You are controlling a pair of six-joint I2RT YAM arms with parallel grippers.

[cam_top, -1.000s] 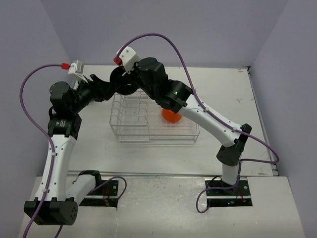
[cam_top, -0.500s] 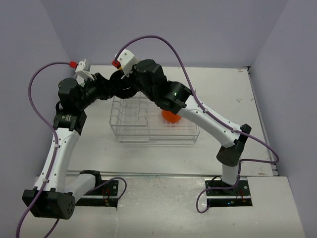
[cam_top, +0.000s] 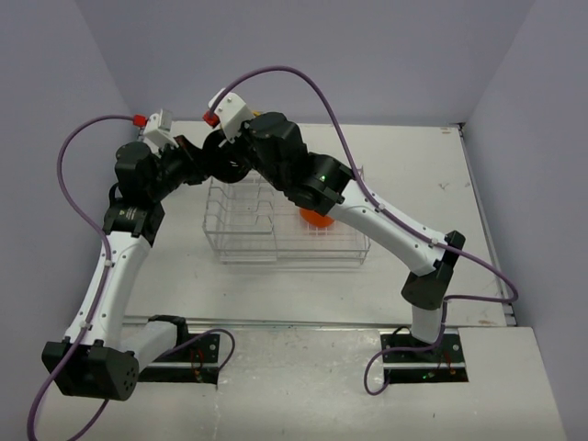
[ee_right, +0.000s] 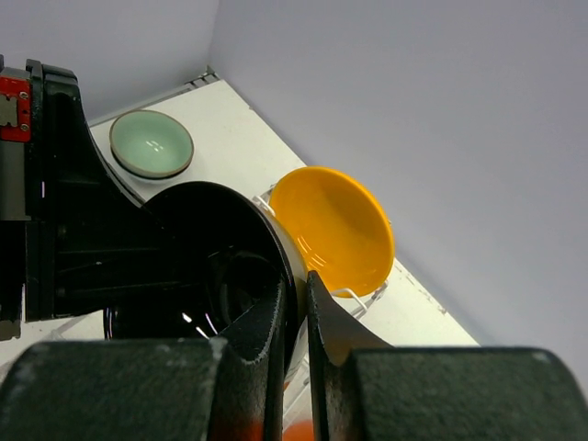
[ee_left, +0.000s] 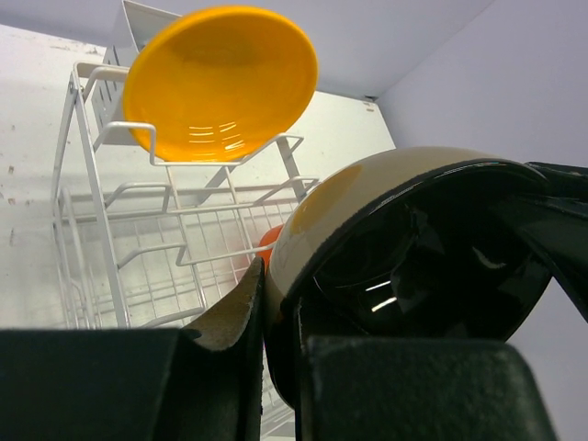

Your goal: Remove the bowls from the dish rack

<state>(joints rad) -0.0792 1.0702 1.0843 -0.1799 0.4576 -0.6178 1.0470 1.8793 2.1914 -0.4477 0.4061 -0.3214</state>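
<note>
Above the dish rack (cam_top: 276, 234), left gripper (ee_left: 278, 308) has clamped the black bowl (ee_left: 413, 262) that right gripper (ee_right: 298, 303) holds.

This is a robotics lab cell, not anyone's kitchen. A scuffed white table (cam_top: 413, 156) sits boxed in on three sides by plain lavender-grey walls (cam_top: 386, 55). The left arm (cam_top: 108, 280) and the right arm (cam_top: 390, 225), both white and black, are bolted to base plates (cam_top: 418, 356) at its near edge. Purple cables (cam_top: 303, 73) loop loose above them. The only homely touch is a wire dish rack (cam_top: 276, 230) with a yellow bowl (ee_left: 220, 78) propped in it.
</note>
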